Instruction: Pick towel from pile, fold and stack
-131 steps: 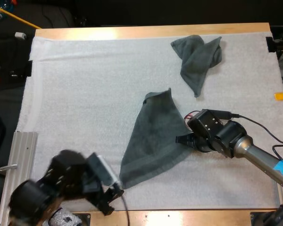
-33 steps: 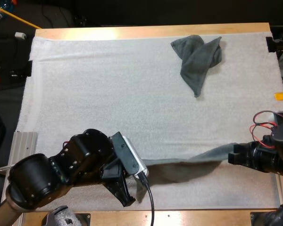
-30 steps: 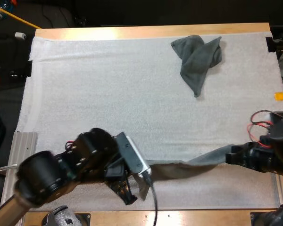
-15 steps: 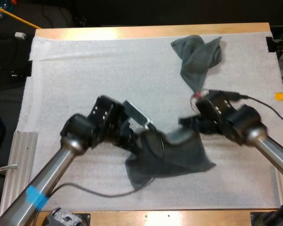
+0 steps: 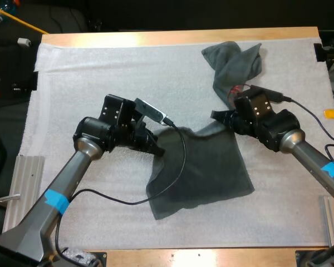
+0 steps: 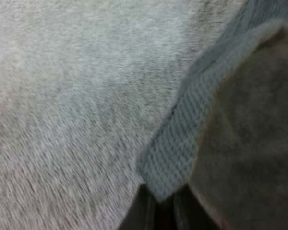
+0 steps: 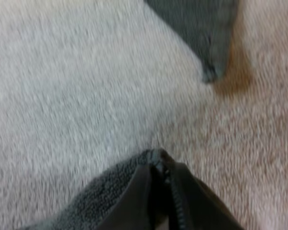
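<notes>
- Towel [image 5: 203, 167] in hand: dark grey-green, held out over the white mat [image 5: 100, 72] near the middle of the tabletop [image 5: 156, 36]. Roughly four-sided, creased, near edge uneven.
- Left jaws: closed on the towel's far left corner. Hem pinched from both sides in the left wrist view, with the rest of the cloth trailing away over the mat.
- Right jaws: closed on the far right corner. Small bunch of cloth clamped between them in the right wrist view.
- Reason for the hold, as judged: two corners of one edge taken well apart, to draw the cloth taut and lay it flat ready for folding. Both grips well above the mat, so likely at the laying-out step.
- Position relative to the jaws: far edge strung between the two grips, body of the towel on the near side of both, spread toward the near edge of the tabletop.
- Crumpled towel [image 5: 234, 67]: at the far right of the mat, just beyond the right jaws. Contact with them not determinable from the high view. Its tip lies apart from the held corner in the right wrist view.
- Fold not yet made.
</notes>
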You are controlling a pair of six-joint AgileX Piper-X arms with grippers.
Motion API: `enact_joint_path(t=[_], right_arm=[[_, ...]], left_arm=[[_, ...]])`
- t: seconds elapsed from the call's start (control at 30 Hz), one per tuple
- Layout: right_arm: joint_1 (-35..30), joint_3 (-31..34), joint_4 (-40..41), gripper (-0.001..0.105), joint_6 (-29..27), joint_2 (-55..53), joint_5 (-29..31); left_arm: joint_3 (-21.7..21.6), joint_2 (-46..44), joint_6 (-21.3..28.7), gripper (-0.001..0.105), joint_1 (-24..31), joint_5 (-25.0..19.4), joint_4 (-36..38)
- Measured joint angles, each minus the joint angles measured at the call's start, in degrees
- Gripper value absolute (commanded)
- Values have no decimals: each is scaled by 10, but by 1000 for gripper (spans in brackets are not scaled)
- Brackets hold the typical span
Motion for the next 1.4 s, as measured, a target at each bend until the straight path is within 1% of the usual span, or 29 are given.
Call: enact_joint_path(t=[0.07,0.1,0.13,0.17,0.2,0.23,0.27,0.3,0.33,0.37,0.4,0.43,0.47,0.53,0.63,0.73,0.83,0.93,1.03,1.2,1.3,1.4], right_arm=[[0,0,-12,1,0,2,0],[0,0,-16,6,0,3,0],[0,1,-22,15,0,3,0],[0,1,-32,19,0,4,-3],[0,1,-41,34,0,6,-7],[0,1,-50,48,1,8,-9],[0,1,-60,58,1,9,-11],[0,1,-73,70,1,11,-15],[0,1,-85,77,0,11,-19],[0,1,-92,77,-5,11,-21],[0,0,-95,76,-12,11,-22],[0,-1,-97,74,-22,11,-22],[0,-2,-97,73,-35,9,-22],[0,-2,-94,71,-53,1,-22],[0,-2,-70,71,-75,-24,-22],[0,-2,-37,71,-101,-66,-23],[0,-3,16,71,-123,-112,-23],[0,-4,75,71,-134,-158,-23],[0,-4,128,71,-137,-205,-23],[0,-4,204,71,-140,-276,-23],[0,-4,250,71,-140,-318,-23],[0,-4,297,71,-140,-354,-23]], left_arm=[[0,8,22,0,8,-4,-1],[0,9,30,0,12,-14,-1],[0,10,37,2,15,-27,-1],[0,9,42,3,16,-44,-1],[0,9,49,9,16,-62,-1],[0,9,57,19,17,-82,-1],[0,9,65,23,17,-99,-2],[0,9,71,35,17,-114,-5],[0,9,73,47,17,-130,-9],[0,9,74,54,17,-150,-11],[-1,9,75,65,17,-168,-10],[-3,9,75,73,17,-185,-6],[-5,9,75,73,17,-200,1],[-12,8,75,64,17,-223,16],[-14,-8,68,55,17,-228,45],[-14,-44,50,55,17,-206,71],[-14,-95,27,55,17,-165,97],[-15,-146,-1,55,17,-131,126],[-15,-204,-19,55,17,-99,163],[-15,-308,-67,55,17,-47,213],[-15,-360,-95,55,17,-25,245],[-15,-409,-120,55,17,-19,274]])
